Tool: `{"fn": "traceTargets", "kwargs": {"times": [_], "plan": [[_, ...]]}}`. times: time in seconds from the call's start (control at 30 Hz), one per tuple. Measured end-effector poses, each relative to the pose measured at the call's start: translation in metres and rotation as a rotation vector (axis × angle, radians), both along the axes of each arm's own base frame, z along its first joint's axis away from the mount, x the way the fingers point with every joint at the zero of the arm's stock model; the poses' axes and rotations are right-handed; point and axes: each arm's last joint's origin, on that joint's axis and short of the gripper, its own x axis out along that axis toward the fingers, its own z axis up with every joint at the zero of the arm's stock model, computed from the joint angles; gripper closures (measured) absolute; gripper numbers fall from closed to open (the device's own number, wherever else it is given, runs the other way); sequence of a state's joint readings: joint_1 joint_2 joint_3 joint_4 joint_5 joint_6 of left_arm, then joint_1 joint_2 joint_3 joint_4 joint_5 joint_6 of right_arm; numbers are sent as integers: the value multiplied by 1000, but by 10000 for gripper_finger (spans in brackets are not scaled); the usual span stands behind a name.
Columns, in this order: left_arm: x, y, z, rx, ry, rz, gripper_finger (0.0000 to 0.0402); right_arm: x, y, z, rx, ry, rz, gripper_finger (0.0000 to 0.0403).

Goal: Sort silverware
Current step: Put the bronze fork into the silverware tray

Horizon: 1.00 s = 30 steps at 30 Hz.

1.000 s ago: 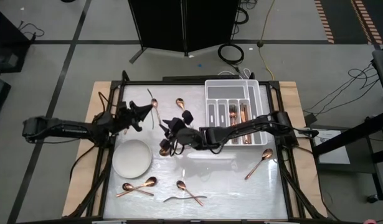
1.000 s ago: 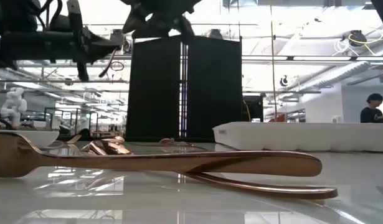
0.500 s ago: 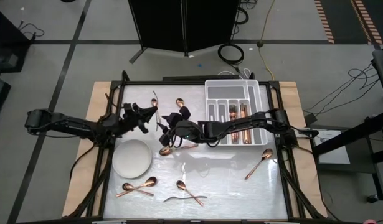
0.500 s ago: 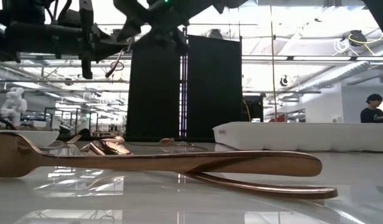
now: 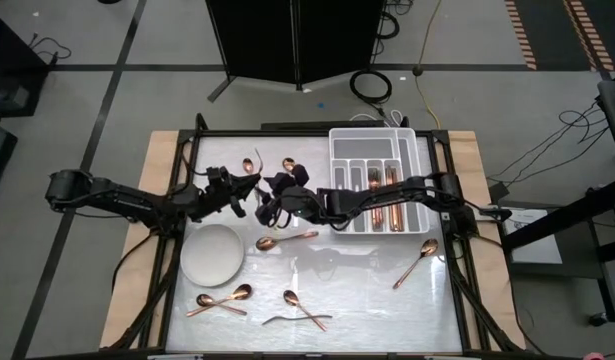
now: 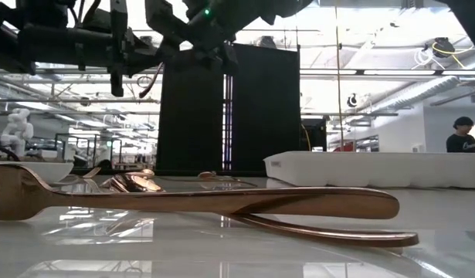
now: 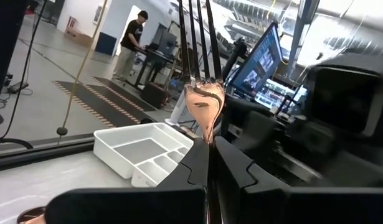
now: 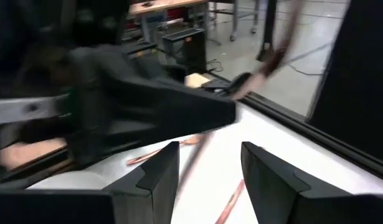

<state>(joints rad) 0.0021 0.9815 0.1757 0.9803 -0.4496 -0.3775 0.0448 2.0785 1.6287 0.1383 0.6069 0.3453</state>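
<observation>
Left pincer (image 7: pixel 210 163) clamped on a fork (image 7: pixel 202 106) above the counter (image 5: pixel 367 280) — handle in the jaws, long axis running crosswise to the fingers, tines away from the wrist. Right pincer (image 5: pixel 270 203) meets it mid-air, part open, gripping nothing. A few pieces lie in the tray (image 5: pixel 339 160); spoons (image 5: pixel 219 300) are scattered on the counter — most of the sorting remains.

No writing I can read anywhere — the monitor (image 7: pixel 261 59) past my left wrist glows with windows, but nothing on it is legible — no labels either.
</observation>
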Motion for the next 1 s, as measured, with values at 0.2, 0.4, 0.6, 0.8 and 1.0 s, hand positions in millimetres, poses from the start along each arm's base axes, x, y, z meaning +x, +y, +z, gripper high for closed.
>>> {"fn": "traceTargets", "kwargs": {"times": [0.2,0.4,0.6,0.8,1.0], "plan": [[0,0,0,0,-3,1,393,0,-7,0,17,-18,-36,241],[1,0,3,13,-16,-4,393,3,-12,-5,68,-56,-59,252],[4,-1,5,44,-9,-22,396,6,-15,-14,59,-43,-55,287],[4,-1,5,44,-6,-20,396,7,-15,-13,8,-18,-30,389],[5,1,0,69,65,16,388,6,-12,-14,-1,-4,-38,402]]}}
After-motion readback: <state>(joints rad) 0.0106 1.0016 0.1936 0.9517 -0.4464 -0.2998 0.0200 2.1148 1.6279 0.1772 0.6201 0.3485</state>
